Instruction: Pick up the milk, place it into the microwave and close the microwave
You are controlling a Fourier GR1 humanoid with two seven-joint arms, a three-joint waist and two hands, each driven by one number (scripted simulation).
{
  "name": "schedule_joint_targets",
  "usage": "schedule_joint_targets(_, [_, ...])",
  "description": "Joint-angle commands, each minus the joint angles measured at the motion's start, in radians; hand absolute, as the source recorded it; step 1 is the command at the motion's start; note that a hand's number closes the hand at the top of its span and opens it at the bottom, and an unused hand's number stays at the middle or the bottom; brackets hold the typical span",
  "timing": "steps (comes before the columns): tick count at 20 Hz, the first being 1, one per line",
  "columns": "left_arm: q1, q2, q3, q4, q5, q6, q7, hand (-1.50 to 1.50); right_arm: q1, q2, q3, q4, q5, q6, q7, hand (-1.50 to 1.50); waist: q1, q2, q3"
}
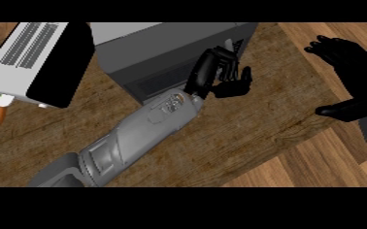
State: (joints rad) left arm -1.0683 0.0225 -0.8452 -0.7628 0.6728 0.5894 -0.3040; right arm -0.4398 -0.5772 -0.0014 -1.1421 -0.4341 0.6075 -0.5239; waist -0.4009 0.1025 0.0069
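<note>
The grey microwave (172, 48) stands at the back middle of the wooden counter (237, 131), and its dark front (154, 85) faces me. My left arm comes in from the lower left. My left hand (224, 77) lies against the right end of that front, fingers relaxed and holding nothing that I can see. A thin white sliver (229, 43) shows just behind the fingers; I cannot tell whether it is the milk. No milk carton is plainly in view. My right hand (344, 63) rests open at the right edge, fingers pointing left.
A white appliance with vent slots and a black side (43, 58) sits tilted at the back left. An orange object (3, 112) peeks in at the left edge. The counter's edge runs diagonally at the lower right, with plank floor (315, 165) beyond.
</note>
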Motion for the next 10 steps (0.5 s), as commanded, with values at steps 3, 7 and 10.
schedule_joint_targets(3, [-0.068, -0.021, 0.001, 0.046, 0.011, -0.006, -0.005, 1.50, -0.046, -0.013, 0.087, -0.106, 0.010, 0.158, -0.036, 1.50, -0.007, 0.000, 0.003])
schedule_joint_targets(7, [-0.076, -0.021, -0.003, 0.055, 0.025, 0.004, -0.002, 1.50, -0.049, -0.018, 0.116, -0.163, -0.001, 0.168, -0.012, 1.50, -0.031, -0.001, 0.005])
schedule_joint_targets(10, [-0.078, -0.021, -0.003, 0.056, 0.027, 0.027, -0.017, 1.50, -0.052, -0.023, 0.133, -0.200, -0.013, 0.171, 0.010, 1.50, -0.042, 0.000, 0.006])
